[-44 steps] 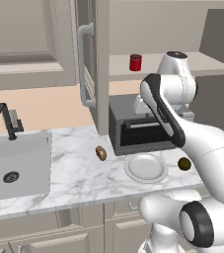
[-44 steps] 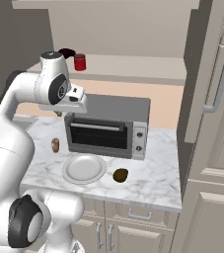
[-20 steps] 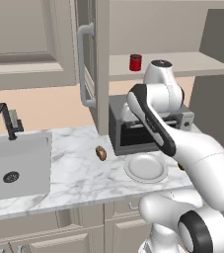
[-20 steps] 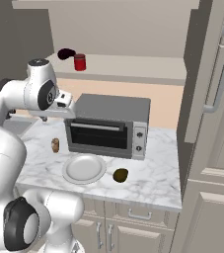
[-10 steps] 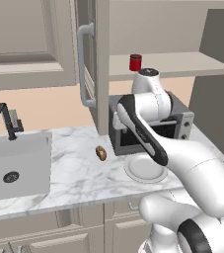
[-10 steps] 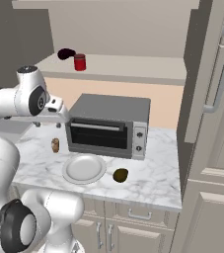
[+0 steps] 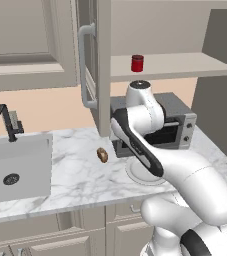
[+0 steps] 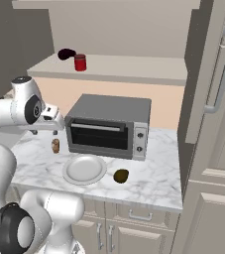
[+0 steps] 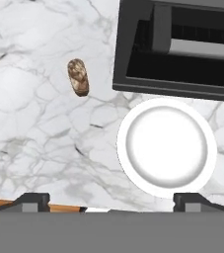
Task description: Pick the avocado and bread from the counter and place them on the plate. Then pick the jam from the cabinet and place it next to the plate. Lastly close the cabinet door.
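The claw (image 9: 108,200) is held high above the worktop (image 9: 29,138), its jaws spread as wide as they go and nothing between them; only the two dark tips are seen at the bottom of the hand view.

In that view the bread (image 9: 78,76) lies on bare marble at about ten o'clock from the plate (image 9: 167,146), apart from it and clear of the toaster oven (image 9: 182,49), which sits at twelve o'clock of the plate. From the right base view the avocado (image 8: 121,175) rests on the worktop just beside the plate's rim, at about four o'clock. The plate itself is bare, so neither food item has yet been placed. The jam (image 7: 137,63) stands on the cabinet shelf (image 7: 185,65), and the cabinet door (image 7: 91,65) is open.

The bread is judged light and fairly stiff, with a crust that should give the pads some bite; it is best taken across its short axis at the middle, jaws turned square to its length. The avocado, being round and smooth, is likely to roll or squirt out unless gripped through its widest girth. The jam jar is taken to be rigid and slippery, best clasped around its body below the lid.
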Robot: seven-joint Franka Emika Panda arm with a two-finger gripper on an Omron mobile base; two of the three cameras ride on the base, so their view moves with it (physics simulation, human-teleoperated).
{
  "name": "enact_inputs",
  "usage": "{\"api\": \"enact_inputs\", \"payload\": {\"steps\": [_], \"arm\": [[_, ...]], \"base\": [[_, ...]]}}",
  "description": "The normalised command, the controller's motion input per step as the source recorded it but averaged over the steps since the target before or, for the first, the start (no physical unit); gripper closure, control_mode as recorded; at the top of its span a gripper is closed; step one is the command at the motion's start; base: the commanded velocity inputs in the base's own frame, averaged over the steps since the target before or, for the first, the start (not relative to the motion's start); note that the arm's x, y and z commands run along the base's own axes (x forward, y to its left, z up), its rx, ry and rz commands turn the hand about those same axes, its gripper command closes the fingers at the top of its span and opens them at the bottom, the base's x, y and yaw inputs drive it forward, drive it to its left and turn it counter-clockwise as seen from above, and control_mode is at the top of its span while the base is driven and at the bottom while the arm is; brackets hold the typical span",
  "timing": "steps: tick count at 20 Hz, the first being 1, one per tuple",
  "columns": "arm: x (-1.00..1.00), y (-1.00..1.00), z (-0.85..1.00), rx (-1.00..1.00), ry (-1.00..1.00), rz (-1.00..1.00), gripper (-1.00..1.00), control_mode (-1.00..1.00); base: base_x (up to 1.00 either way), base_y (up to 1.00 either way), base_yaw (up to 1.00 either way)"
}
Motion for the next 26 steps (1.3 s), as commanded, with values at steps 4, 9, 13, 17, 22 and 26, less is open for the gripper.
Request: {"api": "enact_inputs", "payload": {"steps": [4, 9, 13, 17, 22, 26], "arm": [[0.00, 0.17, -0.37, -0.03, 0.00, 0.01, -1.00, -1.00], [0.00, 0.20, -0.33, -0.03, 0.00, 0.00, -1.00, -1.00], [0.00, 0.20, -0.30, -0.03, 0.00, 0.00, -1.00, -1.00], [0.01, 0.18, -0.27, -0.03, 0.00, 0.00, -1.00, -1.00], [0.14, 0.10, -0.22, -0.01, 0.00, 0.00, -1.00, -1.00], [0.23, 0.03, -0.14, 0.00, 0.00, 0.00, -1.00, -1.00]], "base": [[0.00, 0.00, 0.00], [0.00, 0.00, 0.00], [0.00, 0.00, 0.00], [0.00, 0.00, 0.00], [0.00, 0.00, 0.00], [0.00, 0.00, 0.00]]}}
